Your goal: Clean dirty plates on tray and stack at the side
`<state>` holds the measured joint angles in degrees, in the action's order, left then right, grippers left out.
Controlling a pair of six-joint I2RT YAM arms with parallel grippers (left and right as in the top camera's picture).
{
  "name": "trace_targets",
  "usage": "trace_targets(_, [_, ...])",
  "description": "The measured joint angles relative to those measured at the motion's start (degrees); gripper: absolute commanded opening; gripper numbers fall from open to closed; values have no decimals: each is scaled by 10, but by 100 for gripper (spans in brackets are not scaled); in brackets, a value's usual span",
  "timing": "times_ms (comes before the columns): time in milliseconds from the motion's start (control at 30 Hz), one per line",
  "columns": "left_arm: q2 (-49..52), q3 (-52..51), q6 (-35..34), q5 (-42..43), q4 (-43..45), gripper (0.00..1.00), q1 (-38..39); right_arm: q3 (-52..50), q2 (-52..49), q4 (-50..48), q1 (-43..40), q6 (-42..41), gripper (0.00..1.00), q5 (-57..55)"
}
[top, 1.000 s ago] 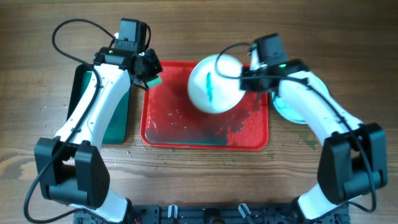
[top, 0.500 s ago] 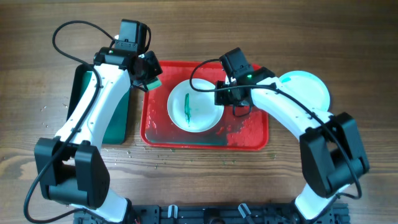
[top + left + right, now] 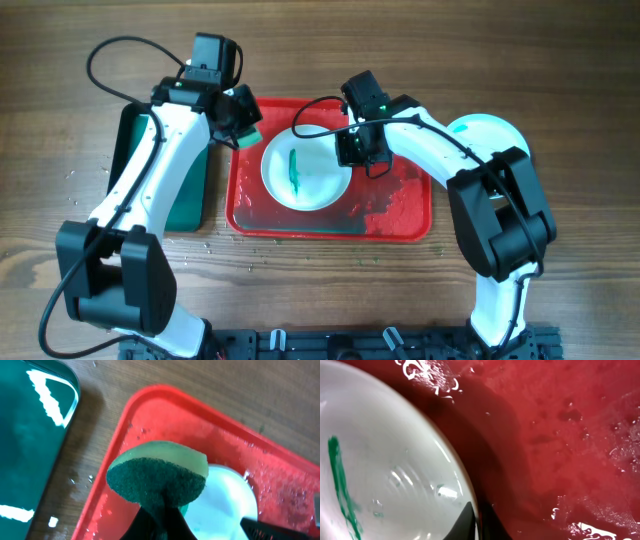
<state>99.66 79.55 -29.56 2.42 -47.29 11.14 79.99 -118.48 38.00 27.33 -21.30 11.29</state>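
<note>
A red tray [image 3: 400, 215] is seen at the middle of the table [image 3: 560, 80], its floor wet and beaded with drops. One plate [image 3: 318, 188] is found on the tray, toward 9 o'clock from the tray's centre, face up. A green smear [image 3: 294, 170] is drawn across the plate just left of its middle.

The plate's rim is pinched at about 2 o'clock by the right gripper [image 3: 352, 152]. In the right wrist view the white edge is seen running in between the two dark fingers [image 3: 466, 519]. A dark shadow is cast under that edge (whether it rests on the tray there cannot be told).

A sponge [image 3: 157, 477] is clamped in the left gripper [image 3: 159, 512], with its dark green scouring face turned to the wrist camera and its pale body behind. It is held over the tray's 10 o'clock corner, just beside the plate's rim. Neither the tray nor the plate is touched by it.

A second plate [image 3: 492, 128], tinted pale teal, is seen on the table at 3 o'clock of the tray, partly hidden by the right arm. A green tray [image 3: 185, 200] is seen at 9 o'clock, under the left arm.
</note>
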Motion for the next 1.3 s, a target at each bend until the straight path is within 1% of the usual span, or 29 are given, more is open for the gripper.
trace_targets(167, [1, -54, -2, 17, 34, 4, 26, 0, 0, -1, 0, -3, 4, 5])
trace_targets(367, [2, -133, 0, 21, 115, 4, 54, 0, 0, -2, 0, -5, 4, 5])
trace_targets(533, [3, -189, 35, 19, 208, 4, 64, 0, 0, -2, 0, -5, 4, 5])
trace_targets(633, [11, -201, 66, 18, 238, 4, 80, 0, 0, -3, 0, -5, 4, 5])
trace_targets(833, [57, -201, 105, 14, 251, 4, 120, 0, 0, -3, 0, -5, 4, 5])
trace_targets(933, [58, -195, 109, 11, 238, 4, 123, 0, 0, -3, -1, -5, 4, 5])
trace_targets(1033, [58, -191, 119, 29, 216, 4, 121, 0, 0, -3, -1, -5, 4, 5])
trace_targets(1133, [56, -191, 155, 70, 205, 4, 109, 0, 0, -3, -1, -5, 5, 6])
trace_targets(1233, [54, -193, 218, 115, 197, 4, 89, 0, 0, -3, -1, -5, 4, 7])
trace_targets(1300, [54, -193, 241, 117, 197, 4, 82, 0, 0, -3, -1, -5, 4, 7])
